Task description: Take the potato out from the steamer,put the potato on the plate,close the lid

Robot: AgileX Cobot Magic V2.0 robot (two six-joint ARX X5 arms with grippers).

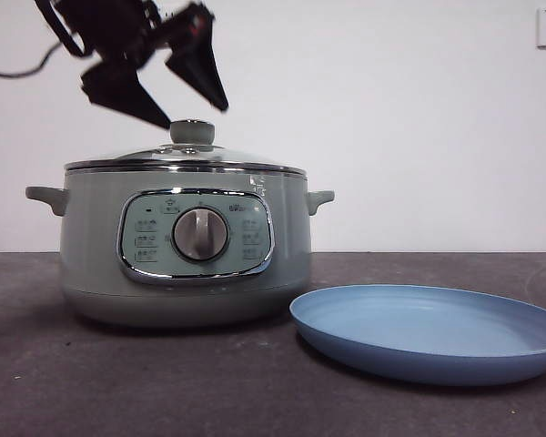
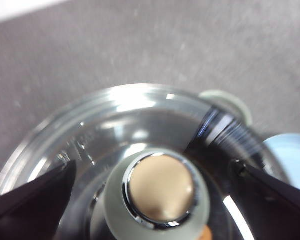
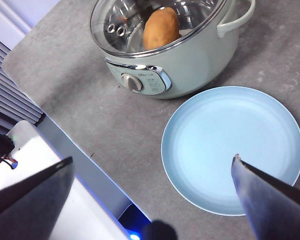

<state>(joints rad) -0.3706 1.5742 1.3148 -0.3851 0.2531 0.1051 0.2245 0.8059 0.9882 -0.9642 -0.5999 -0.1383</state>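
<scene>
A: Start with the bench (image 1: 118, 382). What sits on it?

B: The steamer (image 1: 96, 246), sage green with a chrome rim, and just beside it the light-blue plate (image 1: 428, 332), bare. The glass lid (image 1: 187, 157) is seated on the pot.

A: And the potato?

B: Inside the steamer, under the lid. The right wrist view shows the potato (image 3: 161, 27) lying against the near wall, orange-brown through the glass.

A: Which arm is working?

B: The left gripper (image 1: 170, 97). It hangs just above the lid's knob (image 1: 192, 132), its 2 fingers spread wide, 1 on each side, and not touching the knob. In its own wrist view the knob (image 2: 157, 192) sits between them. The right gripper (image 3: 152, 167) waits high over the plate and the bench edge, fingers spread as well, holding nothing.

A: How will the lid handle?

B: Probably heavy for its size, stiff, breakable, and the glass dome looks slick. I'd take it only by the knob, squeezing its waist under the cap so it can't slip out. Lift straight up; a tilt could drag the chrome rim on the pot.

A: The potato afterwards?

B: Likely firm, matte, rough-skinned, so decent grip. Pinch across its narrow middle.
</scene>
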